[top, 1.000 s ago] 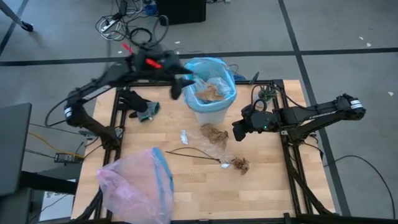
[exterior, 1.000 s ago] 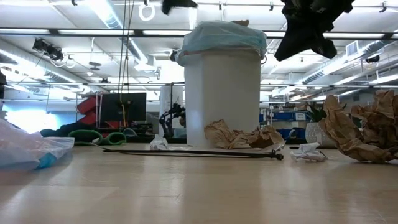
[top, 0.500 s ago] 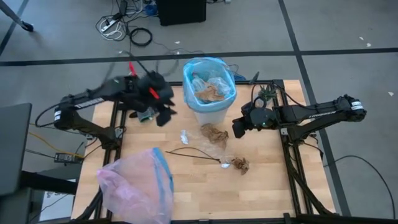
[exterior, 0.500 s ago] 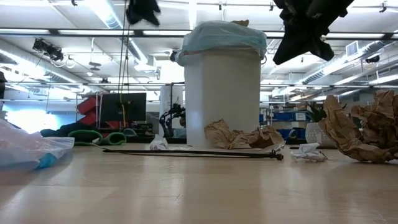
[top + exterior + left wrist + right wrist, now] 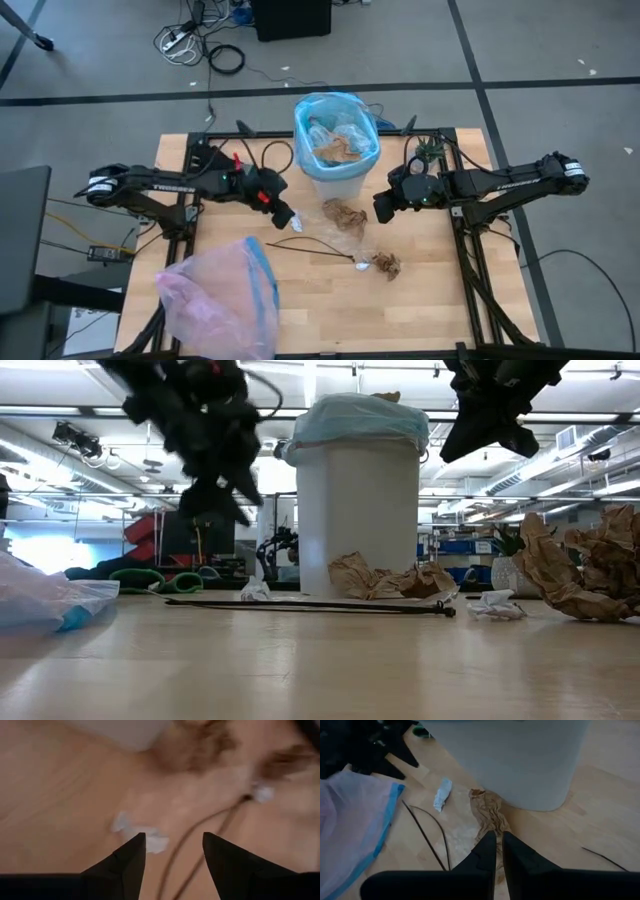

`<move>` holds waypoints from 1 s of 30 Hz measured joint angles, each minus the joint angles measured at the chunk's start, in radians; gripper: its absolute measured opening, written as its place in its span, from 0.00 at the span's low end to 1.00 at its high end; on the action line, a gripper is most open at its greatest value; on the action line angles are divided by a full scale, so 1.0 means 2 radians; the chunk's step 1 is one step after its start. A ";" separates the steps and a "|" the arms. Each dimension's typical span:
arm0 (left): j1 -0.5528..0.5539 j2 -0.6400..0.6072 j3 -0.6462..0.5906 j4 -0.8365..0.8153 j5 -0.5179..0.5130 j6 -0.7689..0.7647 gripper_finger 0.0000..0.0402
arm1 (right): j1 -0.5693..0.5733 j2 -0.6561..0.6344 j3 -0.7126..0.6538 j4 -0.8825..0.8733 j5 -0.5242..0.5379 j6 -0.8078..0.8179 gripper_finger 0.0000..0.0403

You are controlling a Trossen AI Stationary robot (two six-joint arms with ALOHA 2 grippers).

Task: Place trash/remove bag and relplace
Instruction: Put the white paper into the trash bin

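The white bin (image 5: 337, 150) stands at the table's far middle. The light-blue bag (image 5: 352, 105) lines it and is folded over its rim, with brown paper and wrappers inside. More trash lies on the wood in front of it. That is a small pale wrapper (image 5: 296, 220), a brown paper clump (image 5: 345, 213), a thin dark cable tie, and a clear wrapper with a brown clump (image 5: 382, 264). My left gripper (image 5: 174, 836) hangs open just above the pale wrapper (image 5: 150, 840), slanting down. My right gripper (image 5: 382, 210) hovers shut to the right of the bin, above the paper clump (image 5: 492, 817).
A pale pink translucent bag with a blue rim band (image 5: 220, 298) lies at the near left corner of the table. Bare wood runs along the near edge and the right side. Cables lie on the floor beyond the far edge.
My left gripper has swung away from the bin's left rim. It has dropped steeply toward the table and come toward the near edge, rolling as it went. It now hangs low over the pale wrapper. The trash and the bin have kept still.
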 joint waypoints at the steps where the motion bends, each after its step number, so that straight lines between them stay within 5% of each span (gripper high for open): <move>1: -0.002 0.000 -0.009 0.004 -0.012 -0.008 0.51 | 0.000 0.000 0.000 0.000 0.000 0.000 0.06; 13: -0.010 0.011 -0.046 0.052 -0.069 -0.052 0.51 | -0.003 0.000 0.000 0.001 -0.001 0.000 0.06; 30: -0.029 0.182 -0.042 0.170 -0.033 -0.108 0.47 | 0.011 0.000 0.000 0.000 0.000 0.018 0.06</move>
